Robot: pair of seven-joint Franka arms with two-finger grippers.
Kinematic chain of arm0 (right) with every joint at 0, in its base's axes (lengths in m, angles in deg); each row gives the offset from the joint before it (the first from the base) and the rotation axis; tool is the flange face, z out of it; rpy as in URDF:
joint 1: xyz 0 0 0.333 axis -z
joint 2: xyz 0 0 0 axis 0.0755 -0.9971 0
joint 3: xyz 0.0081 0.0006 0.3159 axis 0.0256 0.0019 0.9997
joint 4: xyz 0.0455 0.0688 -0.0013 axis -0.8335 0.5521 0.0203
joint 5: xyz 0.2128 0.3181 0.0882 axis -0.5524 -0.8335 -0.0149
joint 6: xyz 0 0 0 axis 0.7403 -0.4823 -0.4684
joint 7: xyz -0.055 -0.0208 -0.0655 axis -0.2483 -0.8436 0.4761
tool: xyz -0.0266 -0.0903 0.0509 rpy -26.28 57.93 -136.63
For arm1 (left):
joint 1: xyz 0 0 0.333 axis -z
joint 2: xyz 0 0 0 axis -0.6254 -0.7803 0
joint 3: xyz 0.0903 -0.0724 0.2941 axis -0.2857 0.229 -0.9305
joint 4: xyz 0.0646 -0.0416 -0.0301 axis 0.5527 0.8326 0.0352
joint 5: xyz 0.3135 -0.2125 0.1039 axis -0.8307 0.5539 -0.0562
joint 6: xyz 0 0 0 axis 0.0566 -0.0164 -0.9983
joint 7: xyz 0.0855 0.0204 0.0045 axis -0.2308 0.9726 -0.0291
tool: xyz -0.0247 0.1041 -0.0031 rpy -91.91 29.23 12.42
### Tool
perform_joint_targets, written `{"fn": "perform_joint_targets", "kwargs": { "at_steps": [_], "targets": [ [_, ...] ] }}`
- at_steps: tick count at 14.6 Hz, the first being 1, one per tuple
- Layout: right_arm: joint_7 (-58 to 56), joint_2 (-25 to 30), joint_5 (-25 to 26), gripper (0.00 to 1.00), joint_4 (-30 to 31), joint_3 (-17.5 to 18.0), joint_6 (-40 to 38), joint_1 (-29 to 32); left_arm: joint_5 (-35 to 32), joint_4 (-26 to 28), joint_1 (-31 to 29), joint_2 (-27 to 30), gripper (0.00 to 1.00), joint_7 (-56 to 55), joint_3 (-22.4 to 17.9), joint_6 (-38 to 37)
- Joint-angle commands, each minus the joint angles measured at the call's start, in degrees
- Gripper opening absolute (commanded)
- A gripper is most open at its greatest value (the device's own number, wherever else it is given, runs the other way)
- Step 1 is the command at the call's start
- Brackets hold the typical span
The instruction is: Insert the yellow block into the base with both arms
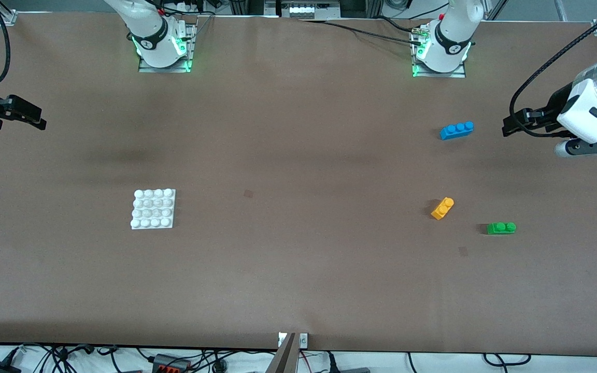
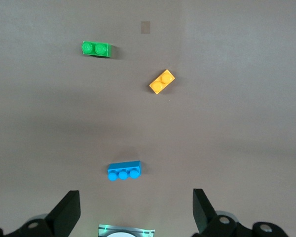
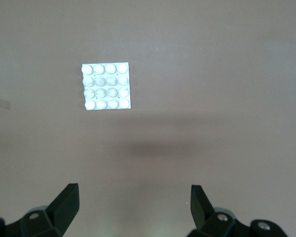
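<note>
The yellow block (image 1: 442, 208) lies on the brown table toward the left arm's end, turned at an angle; it also shows in the left wrist view (image 2: 162, 81). The white base (image 1: 154, 209) lies flat toward the right arm's end and shows in the right wrist view (image 3: 106, 86). My left gripper (image 1: 511, 126) hangs open and empty above the table at the left arm's end, beside the blue brick; its fingers (image 2: 69, 210) stand wide apart. My right gripper (image 1: 33, 117) hangs open and empty above the right arm's end, its fingers (image 3: 69, 200) wide apart.
A blue three-stud brick (image 1: 456, 130) lies farther from the front camera than the yellow block. A green two-stud brick (image 1: 501, 228) lies beside the yellow block, slightly nearer the camera. The arm bases (image 1: 164, 44) stand along the table's edge. Cables run along the edge nearest the camera.
</note>
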Motion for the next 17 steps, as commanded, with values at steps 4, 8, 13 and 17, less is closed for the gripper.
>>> {"fn": "perform_joint_targets", "kwargs": {
  "at_steps": [4,8,13,17],
  "targets": [
    [0.4,0.4,-0.2,1.00,-0.1,0.5,-0.9,0.2,-0.4,-1.5,-0.4,-0.6,1.00,1.6,0.2,-1.2],
    [0.4,0.4,-0.1,1.00,-0.1,0.5,-0.9,0.2,-1.0,-1.6,-0.2,-0.7,1.00,3.5,0.2,-1.2],
    [0.3,-0.6,-0.1,1.00,0.0,0.4,-1.1,0.7,-0.4,-1.6,-0.4,-0.7,1.00,4.4,0.2,-1.2],
    [0.4,-2.3,-0.1,1.00,-0.2,0.7,-0.8,0.1,-0.4,-1.5,-0.5,-0.7,1.00,4.4,0.2,-1.3]
  ]
}}
